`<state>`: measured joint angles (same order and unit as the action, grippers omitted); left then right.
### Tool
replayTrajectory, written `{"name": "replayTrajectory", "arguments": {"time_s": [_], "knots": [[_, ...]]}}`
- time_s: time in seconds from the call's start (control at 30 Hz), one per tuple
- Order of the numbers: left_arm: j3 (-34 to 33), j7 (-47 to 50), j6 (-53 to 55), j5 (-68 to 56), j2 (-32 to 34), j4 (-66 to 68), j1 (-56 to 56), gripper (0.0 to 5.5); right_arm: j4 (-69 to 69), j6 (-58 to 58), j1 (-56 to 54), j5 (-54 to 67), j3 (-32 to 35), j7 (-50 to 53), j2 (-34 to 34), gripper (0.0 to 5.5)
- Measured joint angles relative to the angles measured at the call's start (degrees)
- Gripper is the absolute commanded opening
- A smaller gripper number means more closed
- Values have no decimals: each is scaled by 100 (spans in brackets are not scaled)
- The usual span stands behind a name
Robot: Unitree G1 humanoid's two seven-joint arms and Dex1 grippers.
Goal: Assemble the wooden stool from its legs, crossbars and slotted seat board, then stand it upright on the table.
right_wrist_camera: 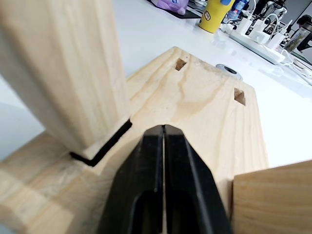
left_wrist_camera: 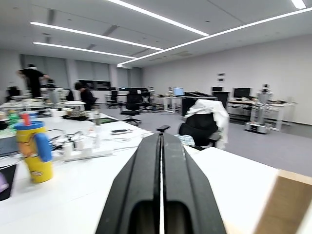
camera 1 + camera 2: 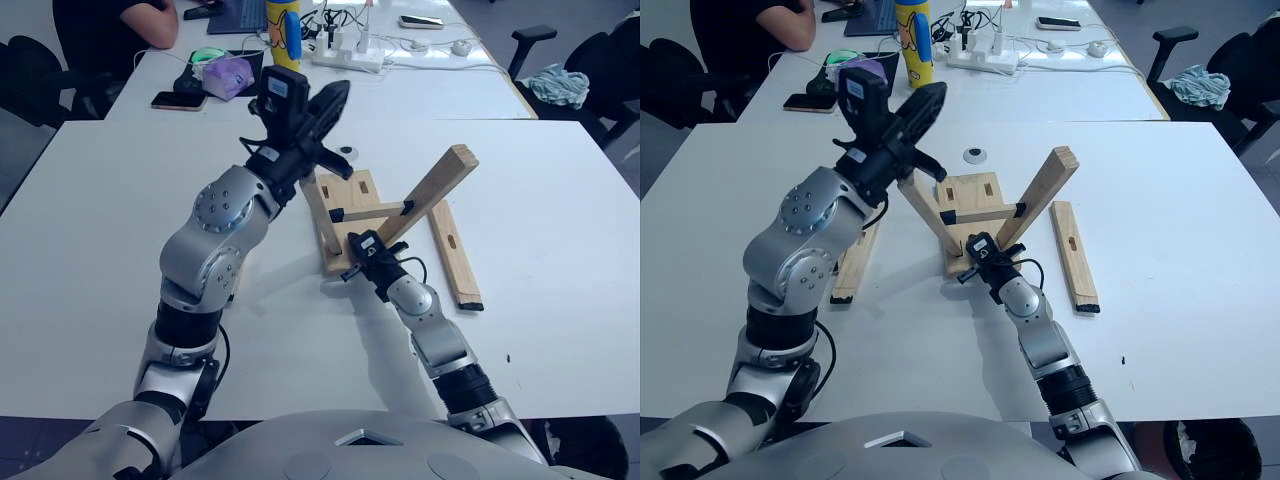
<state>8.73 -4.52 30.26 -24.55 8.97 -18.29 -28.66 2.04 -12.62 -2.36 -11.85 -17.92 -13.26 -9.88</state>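
The slotted seat board [image 3: 350, 190] lies flat mid-table. Two legs stand tilted out of its near end, one leaning left [image 3: 318, 208] and one leaning right [image 3: 437, 188], with a crossbar [image 3: 372, 212] joining them. My right gripper [image 3: 358, 248] is shut and empty, low over the board's near edge between those legs; its fingers [image 1: 163, 146] point along the board beside the left leg [image 1: 63, 73]. My left gripper [image 3: 330, 102] is shut on nothing, raised above the board's far-left corner. One loose leg [image 3: 456, 256] lies right of the board, another [image 3: 855, 262] under my left arm.
A small round disc [image 3: 346, 152] sits just beyond the board. The far table holds a phone [image 3: 178, 100], a yellow bottle [image 3: 283, 28] and a power strip [image 3: 350, 55]. Bare tabletop [image 3: 560, 230] stretches right and left of the stool parts.
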Motion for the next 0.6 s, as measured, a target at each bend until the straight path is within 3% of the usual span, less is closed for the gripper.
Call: {"name": "replayTrajectory", "arguments": {"time_s": [0.3,0.5,0.6], "knots": [[-169,212,-278,657,-100,781,305,1,72,1,-40,90,25,8,155,0],[-1114,397,-537,901,324,357,1376,1,606,-364,-523,571,373,102,834,0],[-1264,429,-562,1010,348,287,1757,1,1162,-459,-934,861,688,357,1283,0]]}}
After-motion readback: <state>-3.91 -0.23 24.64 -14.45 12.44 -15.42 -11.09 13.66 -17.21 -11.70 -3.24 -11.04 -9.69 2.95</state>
